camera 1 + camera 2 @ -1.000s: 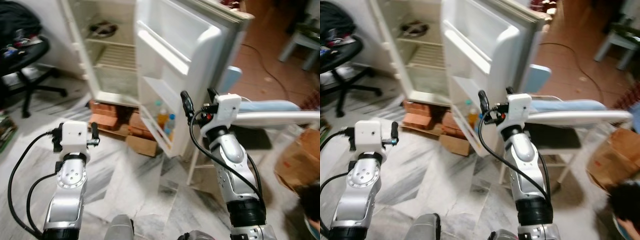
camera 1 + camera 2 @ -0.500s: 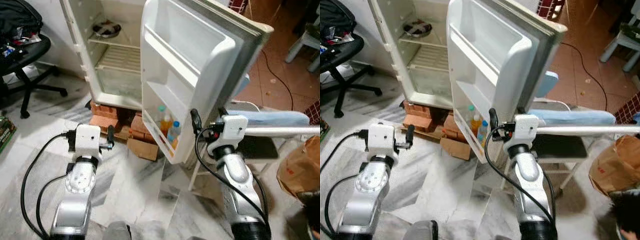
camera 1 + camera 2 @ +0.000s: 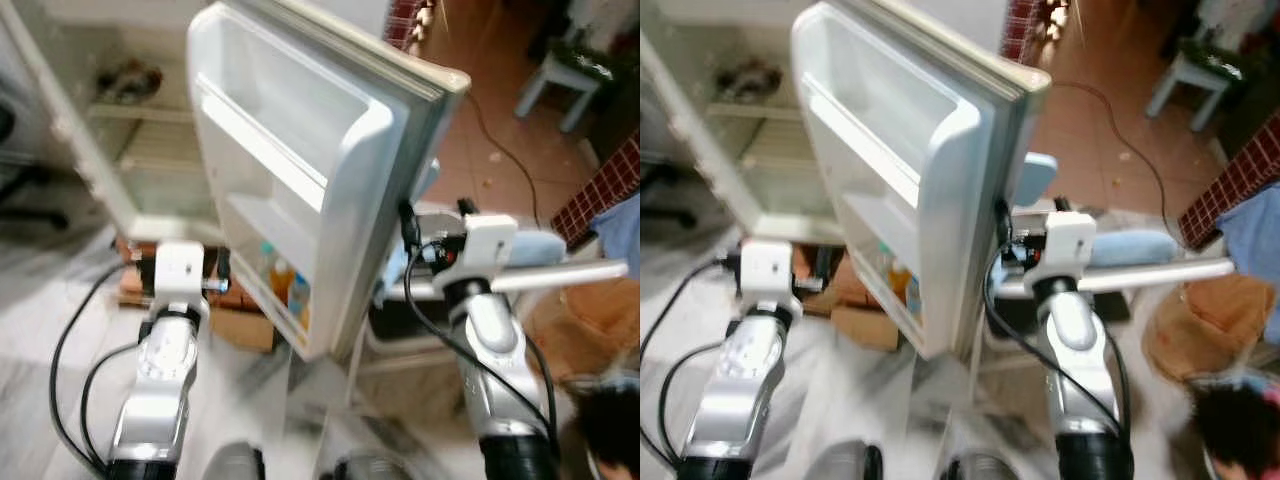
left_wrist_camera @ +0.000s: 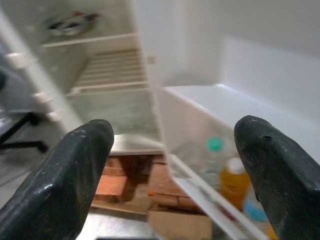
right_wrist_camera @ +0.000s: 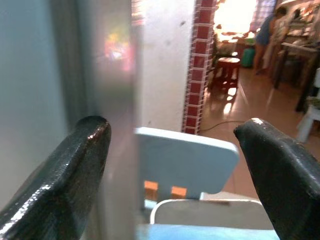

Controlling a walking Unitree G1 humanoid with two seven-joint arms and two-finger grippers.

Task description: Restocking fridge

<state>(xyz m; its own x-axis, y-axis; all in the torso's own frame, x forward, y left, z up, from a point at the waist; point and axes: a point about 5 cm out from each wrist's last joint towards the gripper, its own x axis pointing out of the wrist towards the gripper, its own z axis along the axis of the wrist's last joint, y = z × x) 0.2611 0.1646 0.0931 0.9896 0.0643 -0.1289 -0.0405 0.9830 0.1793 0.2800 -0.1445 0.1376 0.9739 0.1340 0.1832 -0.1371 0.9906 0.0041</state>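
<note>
1. Head views: the fridge door [image 3: 330, 180] is standing open, its lowest shelf holding bottles [image 3: 285, 290]. Judged best: approaching squarely, clearing the door edge.
2. Left wrist view: the left gripper [image 4: 175, 165] is gaping wide, holding nothing, facing the bottles.
3. Right wrist view: the right gripper [image 5: 175, 165] is spreading wide, empty, beside the door's outer face, a blue chair [image 5: 187, 160] ahead.

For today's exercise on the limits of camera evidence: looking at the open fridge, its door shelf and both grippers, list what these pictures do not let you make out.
- Bottle labels on the door shelf: bottles blurred, left wrist view.
- Dark item on the top fridge shelf: blurred, cannot be identified.
- Fridge interior's right part: hidden by the open door, eye views.
- Contents of the brown bag: not visible, blurred.
- Both the left gripper and right gripper are open and empty.
</note>
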